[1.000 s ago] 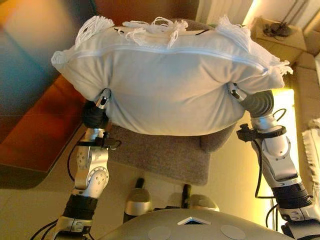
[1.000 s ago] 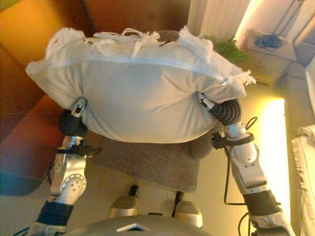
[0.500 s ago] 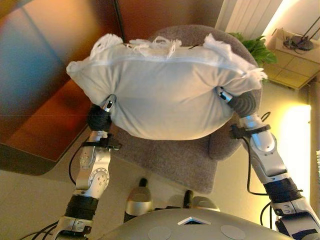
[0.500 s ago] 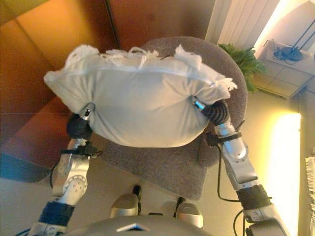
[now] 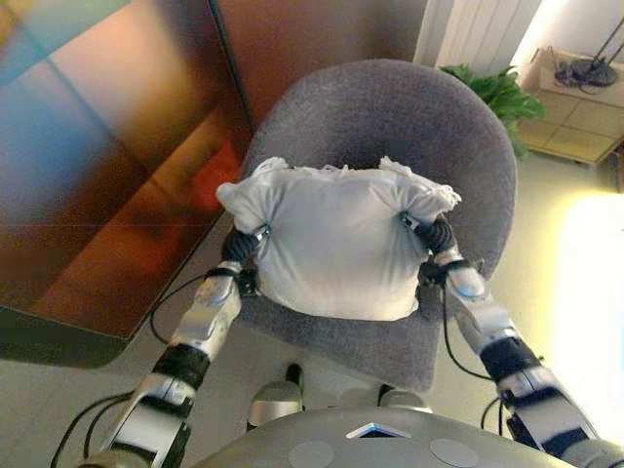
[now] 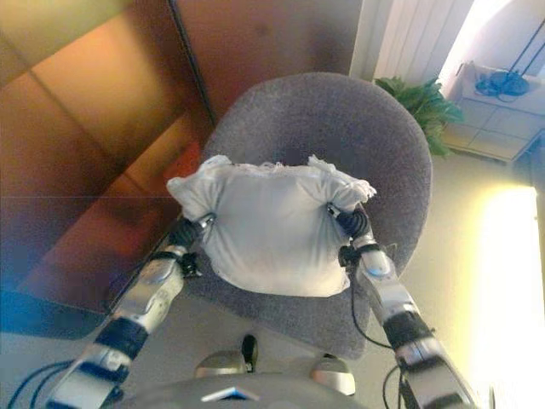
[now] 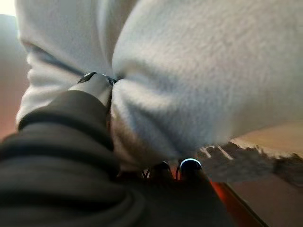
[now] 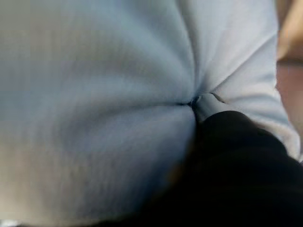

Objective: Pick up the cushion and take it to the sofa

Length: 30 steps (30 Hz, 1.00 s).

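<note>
A white cushion [image 5: 336, 244] with fringed corners hangs between my two hands over the seat of a grey round-backed armchair [image 5: 390, 117]. I cannot tell whether it touches the seat. My left hand [image 5: 246, 249] grips its left side. In the left wrist view the thumb [image 7: 92, 85] digs into a fold of the cushion [image 7: 203, 71], with dark fingertips [image 7: 189, 165] under it. My right hand [image 5: 434, 236] clamps the right side, thumb on the near face. The right wrist view shows only the creased cushion [image 8: 94, 94] past the dark cover.
A tall reddish-brown wooden panel [image 5: 97, 195] stands close on the left of the armchair. A green plant [image 5: 497, 93] and a low pale table [image 5: 580, 97] sit at the back right, beside white slats [image 5: 478, 29]. Pale floor [image 5: 575, 273] lies to the right.
The cushion has gone down and away from the camera, from close under my head to low over the armchair seat. Both arms have stretched forward with it. The view has also shifted.
</note>
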Available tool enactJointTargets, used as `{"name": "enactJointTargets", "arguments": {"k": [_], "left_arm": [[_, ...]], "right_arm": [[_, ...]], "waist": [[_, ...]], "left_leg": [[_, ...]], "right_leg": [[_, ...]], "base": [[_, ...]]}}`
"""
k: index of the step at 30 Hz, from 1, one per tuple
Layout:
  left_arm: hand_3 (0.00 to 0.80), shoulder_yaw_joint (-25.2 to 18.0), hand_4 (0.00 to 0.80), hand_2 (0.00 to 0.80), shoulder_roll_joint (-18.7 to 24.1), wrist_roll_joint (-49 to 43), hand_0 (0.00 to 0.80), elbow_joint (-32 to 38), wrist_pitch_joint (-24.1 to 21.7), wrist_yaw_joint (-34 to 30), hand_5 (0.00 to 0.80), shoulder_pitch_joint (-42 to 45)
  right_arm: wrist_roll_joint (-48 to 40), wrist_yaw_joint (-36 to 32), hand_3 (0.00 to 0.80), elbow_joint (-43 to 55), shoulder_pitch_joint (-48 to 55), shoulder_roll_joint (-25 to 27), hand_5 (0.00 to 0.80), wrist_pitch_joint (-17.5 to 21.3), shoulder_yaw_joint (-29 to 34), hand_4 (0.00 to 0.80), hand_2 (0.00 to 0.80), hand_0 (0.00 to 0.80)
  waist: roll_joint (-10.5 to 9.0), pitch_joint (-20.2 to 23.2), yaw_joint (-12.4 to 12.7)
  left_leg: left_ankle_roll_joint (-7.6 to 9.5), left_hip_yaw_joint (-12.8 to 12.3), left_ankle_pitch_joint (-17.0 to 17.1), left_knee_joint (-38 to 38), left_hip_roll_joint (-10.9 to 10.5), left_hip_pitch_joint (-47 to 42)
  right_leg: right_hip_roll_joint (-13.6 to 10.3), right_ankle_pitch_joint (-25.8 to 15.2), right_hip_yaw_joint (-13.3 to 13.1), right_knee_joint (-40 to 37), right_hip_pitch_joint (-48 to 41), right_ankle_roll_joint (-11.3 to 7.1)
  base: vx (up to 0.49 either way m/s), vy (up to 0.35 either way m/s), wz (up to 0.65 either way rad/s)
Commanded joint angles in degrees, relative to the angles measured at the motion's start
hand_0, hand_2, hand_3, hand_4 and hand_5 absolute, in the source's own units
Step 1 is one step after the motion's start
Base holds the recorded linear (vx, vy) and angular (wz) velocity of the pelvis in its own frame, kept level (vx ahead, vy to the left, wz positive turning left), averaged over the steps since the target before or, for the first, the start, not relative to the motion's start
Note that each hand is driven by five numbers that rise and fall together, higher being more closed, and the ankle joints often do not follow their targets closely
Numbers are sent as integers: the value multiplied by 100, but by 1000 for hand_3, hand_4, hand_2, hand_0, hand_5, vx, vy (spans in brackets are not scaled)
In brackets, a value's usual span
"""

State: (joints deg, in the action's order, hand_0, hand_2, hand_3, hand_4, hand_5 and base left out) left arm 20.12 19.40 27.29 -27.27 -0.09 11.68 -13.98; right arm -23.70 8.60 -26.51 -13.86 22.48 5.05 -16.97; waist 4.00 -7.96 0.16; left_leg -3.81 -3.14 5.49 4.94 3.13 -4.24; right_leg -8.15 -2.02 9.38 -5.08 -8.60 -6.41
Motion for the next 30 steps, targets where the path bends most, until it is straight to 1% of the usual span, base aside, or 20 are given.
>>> {"name": "enactJointTargets", "arguments": {"k": [1, 4, 6, 8, 10, 12, 16, 18, 20, 21, 22, 23, 25, 26, 27, 29, 30], "left_arm": [[800, 361, 800, 800, -307, -532, 800, -214, -83, 107, 800, -1451], [800, 489, 800, 800, -404, -466, 800, -756, -76, 215, 800, -1831], [800, 549, 800, 800, -541, -461, 800, -1183, -97, 343, 800, -2233], [800, 601, 800, 800, -655, -468, 800, -1552, -130, 429, 800, -2595], [800, 638, 800, 800, -717, -402, 800, -1819, -122, 554, 800, -2924], [800, 693, 800, 800, -793, -382, 800, -2090, -146, 696, 800, -3234], [800, 741, 800, 800, -831, -416, 800, -2540, -267, 911, 800, -3760], [800, 798, 800, 800, -777, -417, 800, -2772, -330, 946, 800, -4018], [800, 793, 800, 800, -758, -362, 800, -3052, -320, 960, 800, -4308], [800, 792, 800, 800, -761, -347, 800, -3179, -339, 958, 800, -4401], [800, 785, 800, 800, -775, -403, 800, -3446, -283, 970, 800, -4577], [800, 808, 800, 800, -780, -342, 800, -3654, -212, 1000, 800, -4707], [800, 833, 800, 800, -815, -320, 800, -4072, -126, 985, 800, -4946], [800, 861, 800, 800, -809, -290, 800, -4185, -80, 1002, 800, -5059], [800, 872, 800, 800, -787, -332, 800, -4284, -110, 1005, 800, -5165], [800, 932, 800, 800, -719, -321, 800, -4414, -134, 1015, 800, -5389], [800, 965, 800, 800, -665, -264, 800, -4458, -143, 1163, 800, -5529]], "right_arm": [[-385, 273, 800, 330, -1223, -328, 800, 108, -296, 800, 800, 800], [-453, 460, 800, 142, -1425, -391, 800, 66, -434, 800, 800, 800], [-572, 569, 800, -118, -1795, -430, 800, 56, -498, 800, 800, 800], [-773, 645, 800, -387, -2202, -419, 800, -40, -565, 800, 800, 800], [-1069, 598, 800, -709, -2511, -385, 800, -149, -574, 800, 800, 800], [-1308, 450, 800, -1145, -2800, -330, 800, -132, -589, 800, 800, 800], [-1269, 149, 800, -2055, -3424, -171, 800, -40, -598, 800, 800, 800], [-1313, 39, 800, -2331, -3677, -113, 800, -60, -605, 800, 800, 800], [-1409, -213, 800, -2721, -4003, -68, 800, -222, -586, 800, 800, 800], [-1421, -298, 800, -2908, -4123, -43, 800, -210, -601, 800, 800, 800], [-1455, -398, 800, -3241, -4331, -23, 800, -256, -610, 800, 800, 800], [-1531, -526, 800, -3467, -4498, 3, 800, -396, -604, 800, 800, 800], [-1891, -732, 800, -3800, -4767, -21, 800, -534, -613, 800, 800, 800], [-2127, -824, 800, -3896, -4872, -56, 800, -692, -528, 800, 800, 800], [-2218, -861, 800, -3986, -4984, -77, 800, -767, -482, 800, 800, 800], [-2279, -1060, 800, -4218, -5220, -3, 800, -796, -505, 800, 800, 800], [-2361, -1239, 800, -4346, -5350, 59, 800, -849, -574, 800, 800, 800]], "waist": [[-154, -13, -140], [-119, -110, -254], [-73, -258, -351], [-9, -405, -444], [48, -547, -530], [105, -669, -592], [172, -857, -647], [160, -937, -665], [149, -1014, -670], [146, -1044, -668], [141, -1080, -669], [132, -1121, -673], [99, -1208, -678], [80, -1271, -683], [50, -1349, -673], [1, -1478, -657], [-36, -1561, -642]], "left_leg": [[-261, -42, -342, -183, 211, -77], [-259, -72, -355, -141, 201, -29], [-268, -101, -358, -137, 189, 71], [-282, -119, -346, -131, 153, 179], [-287, -137, -331, -127, 114, 267], [-296, -147, -310, -128, 82, 345], [-312, -157, -253, -114, 52, 496], [-319, -169, -232, -117, 55, 571], [-340, -180, -199, -131, 63, 671], [-347, -189, -189, -139, 70, 702], [-360, -202, -175, -154, 84, 753], [-373, -204, -163, -190, 94, 810], [-395, -206, -139, -244, 128, 916], [-406, -201, -127, -271, 142, 985], [-407, -189, -113, -291, 151, 1073], [-403, -189, -48, -266, 184, 1210], [-397, -194, 0, -231, 199, 1295]], "right_leg": [[-237, -248, -61, 50, 350, -54], [-269, -258, -144, 66, 484, -86], [-291, -255, -217, 101, 635, -92], [-308, -256, -302, 124, 774, -91], [-317, -264, -390, 141, 893, -92], [-324, -269, -454, 160, 994, -85], [-316, -286, -562, 186, 1178, -85], [-309, -297, -606, 202, 1263, -86], [-305, -313, -641, 225, 1366, -95], [-305, -318, -651, 236, 1399, -97], [-304, -330, -668, 247, 1450, -102], [-302, -337, -688, 267, 1495, -105], [-296, -356, -731, 317, 1612, -116], [-288, -372, -758, 345, 1693, -123], [-274, -396, -792, 371, 1792, -127], [-234, -456, -837, 386, 1953, -129], [-200, -496, -863, 374, 2036, -131]], "base": [[-28, -7, -6], [-94, 1, -11], [-193, 38, -9], [-199, 75, -13], [-166, 83, -23], [-127, 65, -14], [-97, 19, -9], [-77, -30, -11], [-67, -30, -2], [-53, -32, -8], [-34, -39, -10], [-27, -46, -9], [-30, -58, -8], [-71, -82, -7], [-80, -85, -5], [-90, -84, -7], [-78, -87, -7]]}}
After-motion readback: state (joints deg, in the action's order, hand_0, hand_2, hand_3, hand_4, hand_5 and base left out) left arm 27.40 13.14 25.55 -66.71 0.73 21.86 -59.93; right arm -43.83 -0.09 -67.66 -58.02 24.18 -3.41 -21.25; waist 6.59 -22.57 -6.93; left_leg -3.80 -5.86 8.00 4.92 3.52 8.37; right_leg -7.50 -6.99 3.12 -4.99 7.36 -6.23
